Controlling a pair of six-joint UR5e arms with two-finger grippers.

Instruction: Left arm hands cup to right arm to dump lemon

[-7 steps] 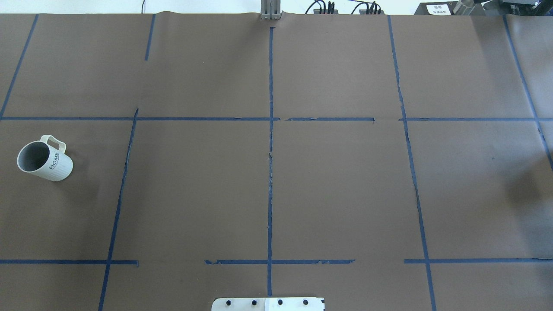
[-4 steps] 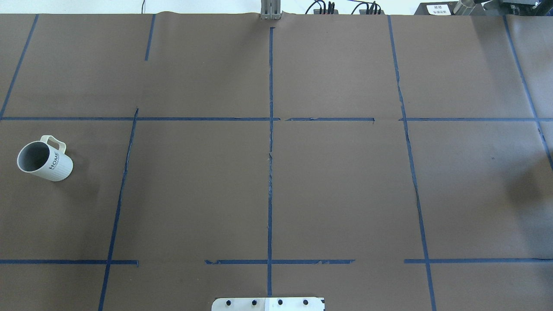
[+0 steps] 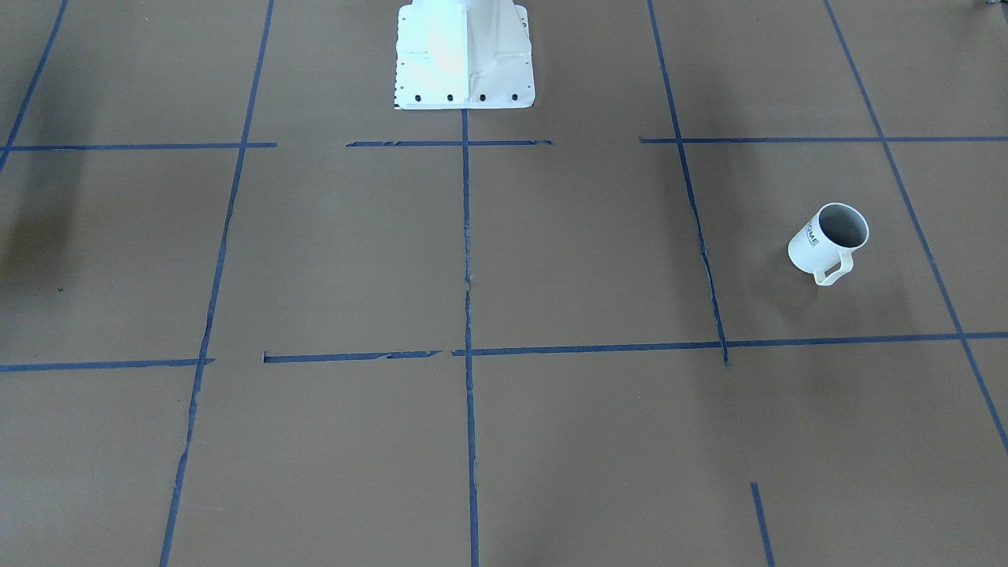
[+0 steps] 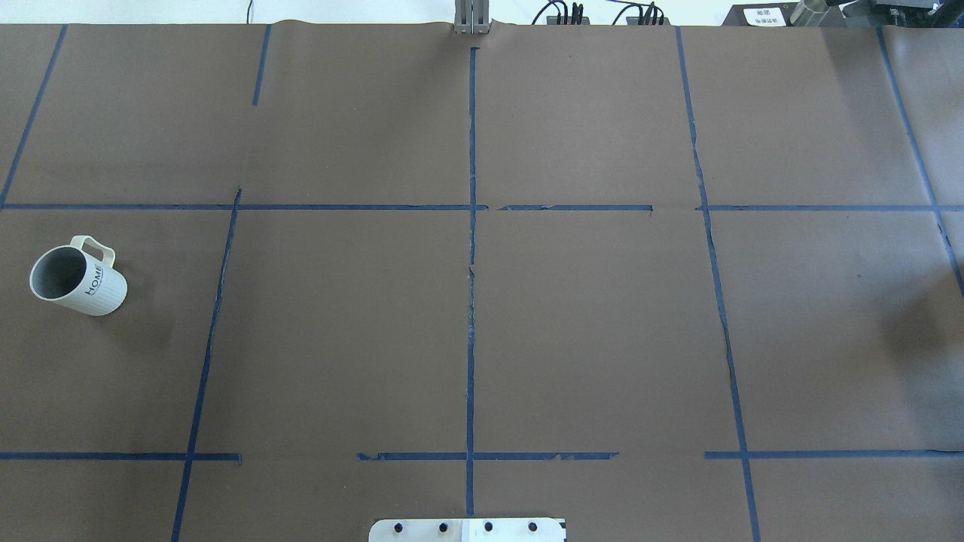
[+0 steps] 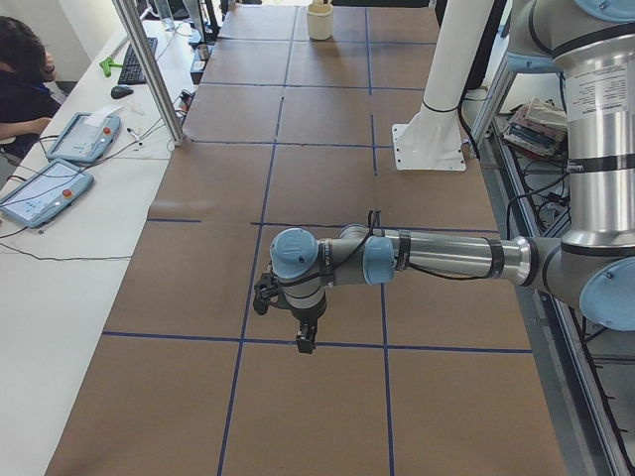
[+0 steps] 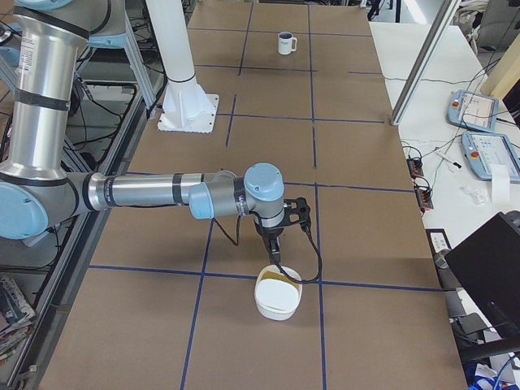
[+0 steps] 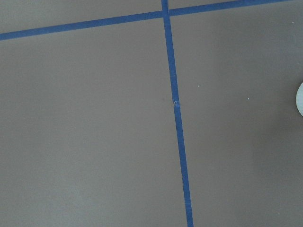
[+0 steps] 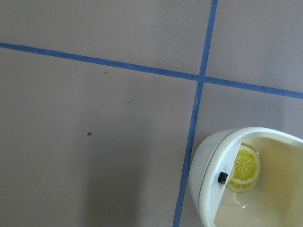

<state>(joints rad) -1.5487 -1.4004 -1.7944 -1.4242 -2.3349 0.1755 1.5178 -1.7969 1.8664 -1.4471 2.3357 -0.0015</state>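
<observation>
The white ribbed "HOME" cup (image 4: 77,280) stands alone at the table's far left, its grey inside bare; it also shows in the front view (image 3: 828,240) and small and far in the right side view (image 6: 286,43). The lemon (image 8: 244,168), a yellow slice, lies in a white bowl (image 8: 208,165) at the table's right end (image 6: 278,305). The right gripper (image 6: 276,258) hangs just above that bowl. The left gripper (image 5: 305,343) points down over the table. Both show only in side views, so I cannot tell whether they are open or shut.
The white robot base (image 3: 465,55) stands at the middle of the near edge (image 4: 467,529). Blue tape lines cross the brown table cover. A person (image 5: 25,84) sits by teach pendants (image 5: 45,188) beside a metal post (image 5: 149,69). A laptop (image 6: 487,268) is on the side bench.
</observation>
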